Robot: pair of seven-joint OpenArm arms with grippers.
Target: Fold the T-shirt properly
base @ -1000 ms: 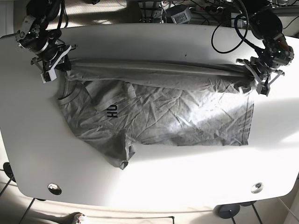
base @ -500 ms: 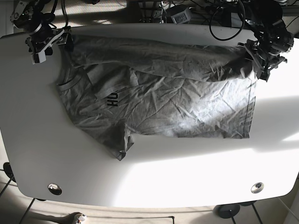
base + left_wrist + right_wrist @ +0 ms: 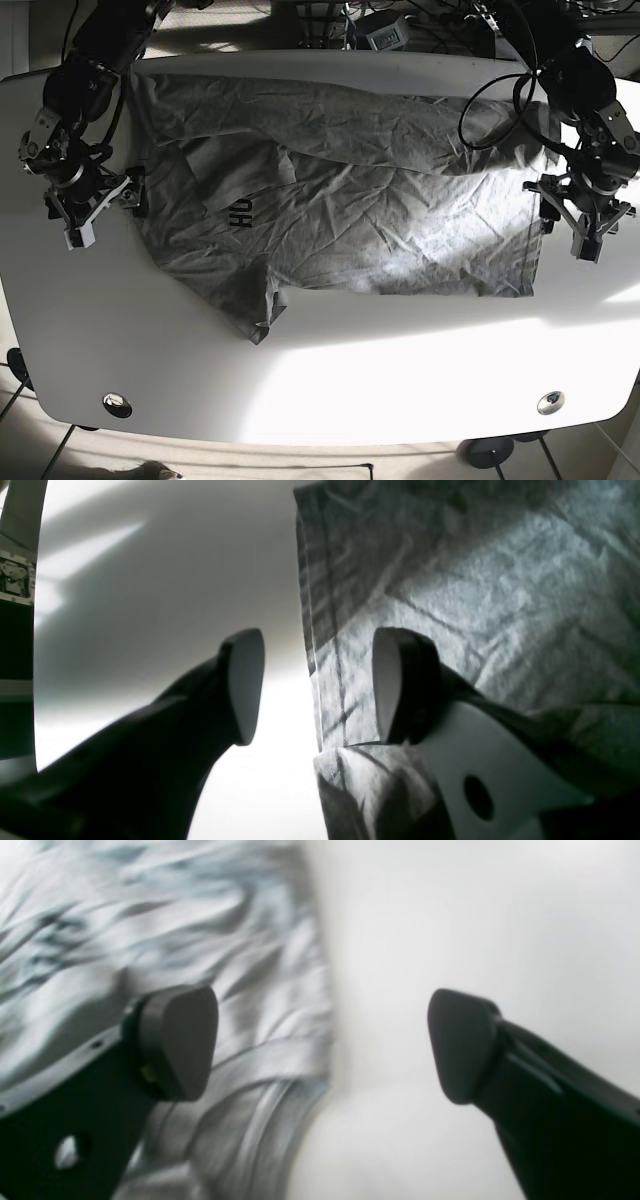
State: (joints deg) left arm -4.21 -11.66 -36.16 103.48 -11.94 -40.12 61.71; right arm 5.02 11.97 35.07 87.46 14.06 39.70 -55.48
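A wrinkled grey T-shirt [image 3: 380, 220] lies on the white table [image 3: 400, 370] with its far side folded over, collar at the view's left, hem at the right, with a dark "HU" print [image 3: 240, 212]. One sleeve [image 3: 255, 315] points to the near side. My left gripper [image 3: 562, 213] is open at the hem side. In the left wrist view the gripper [image 3: 317, 685] straddles the shirt's stitched edge [image 3: 325, 695]. My right gripper [image 3: 118, 198] is open beside the collar side. In the right wrist view the gripper [image 3: 320, 1040] stands over the shirt's edge [image 3: 280, 1060], blurred.
Cables and small devices [image 3: 385, 30] crowd the floor behind the table's far edge. Two round grommets [image 3: 117, 404] [image 3: 549, 402] sit near the front edge. Bare table lies in front of the shirt and at both ends.
Both grippers pulled the folded-over far edge back toward the far side, leaving the shirt's far side folded over, then let go. Both now sit lower along the shirt's two ends, open.
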